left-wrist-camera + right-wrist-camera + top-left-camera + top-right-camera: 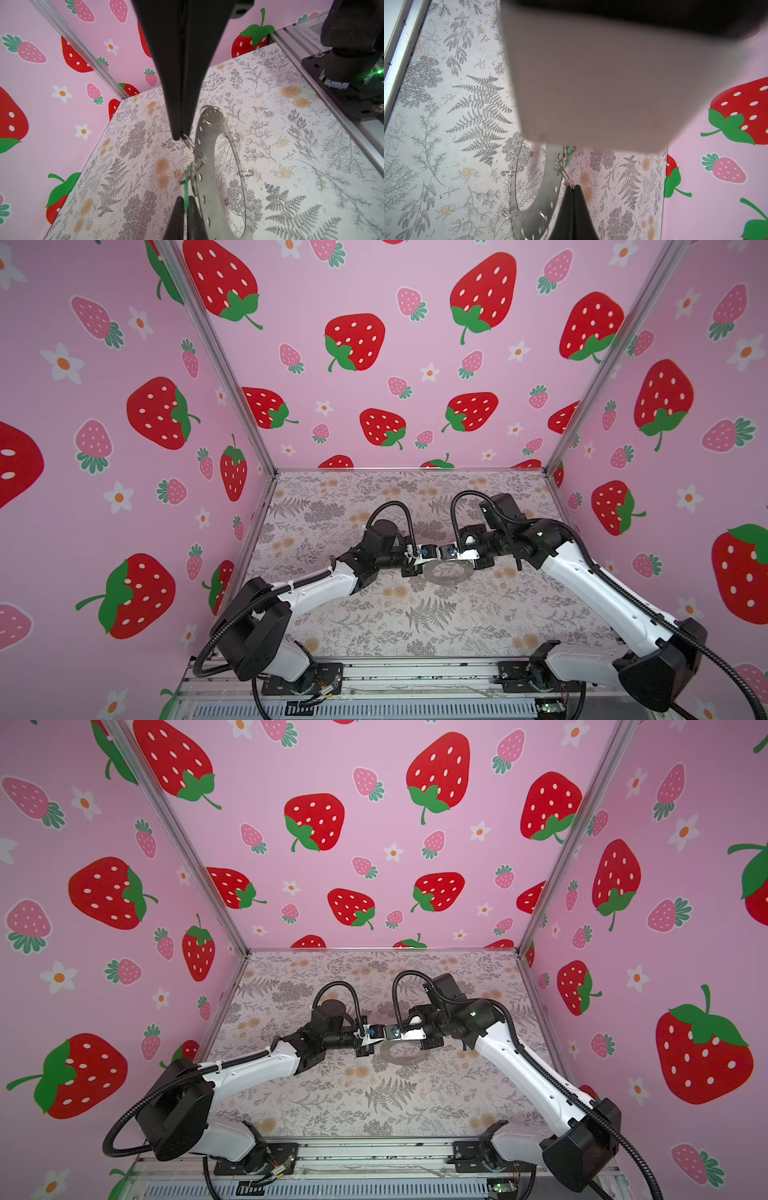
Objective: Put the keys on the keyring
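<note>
The keyring (207, 187) (550, 166) is a flat grey ring with small holes and wire loops on its edge, and it shows in both top views (430, 576) (386, 1055) under the two meeting grippers. My left gripper (186, 204) (417, 561) is shut on the keys' green tag (187, 187) (569, 158), seen edge-on against the ring's rim. The dark key itself I cannot make out. My right gripper (572, 187) (182, 136) (453, 556) is shut on a small wire loop (190, 143) (564, 178) at the ring's rim. The ring is held up off the table.
Strawberry-print walls (124, 427) close in the floral table (415, 626) on three sides. An aluminium rail (415, 672) with both arm bases runs along the front edge. Further wire loops (247, 172) stick out from the ring's outer edge.
</note>
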